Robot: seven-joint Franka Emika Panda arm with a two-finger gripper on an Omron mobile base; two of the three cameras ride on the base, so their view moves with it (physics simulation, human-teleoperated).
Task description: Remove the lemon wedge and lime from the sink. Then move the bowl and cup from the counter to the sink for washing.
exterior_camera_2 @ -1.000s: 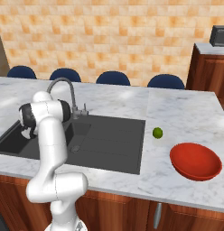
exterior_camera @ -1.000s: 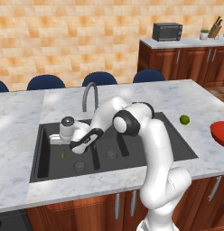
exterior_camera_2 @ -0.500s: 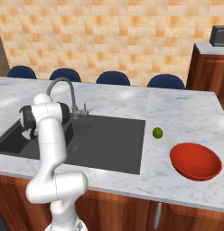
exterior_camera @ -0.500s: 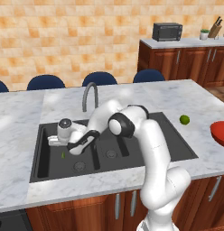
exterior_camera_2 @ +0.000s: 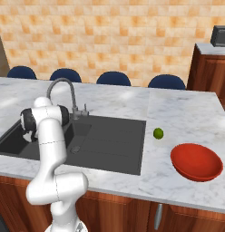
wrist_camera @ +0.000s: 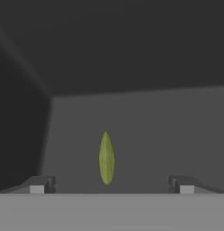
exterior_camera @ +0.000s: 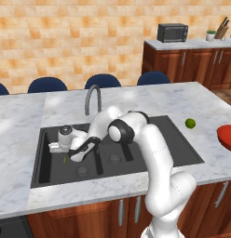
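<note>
Green and thin as a leaf, the lemon wedge [wrist_camera: 106,158] lies on the floor of the left basin of the sink [exterior_camera: 178,139], centred between the two fingertips [wrist_camera: 39,186] of the gripper [wrist_camera: 111,187], whose jaws stand spread wide with nothing between them. The arm reaches down into that basin, its hand just above the sliver [exterior_camera: 65,159]. The lime [exterior_camera_2: 158,133] sits out on the counter [exterior_camera_2: 187,118], near the red bowl [exterior_camera_2: 196,161], so the step in hand appears to be the removal of the wedge. The next move probably calls for a short descent to the basin floor, then a closing of the jaws across the narrow width of the wedge
</note>
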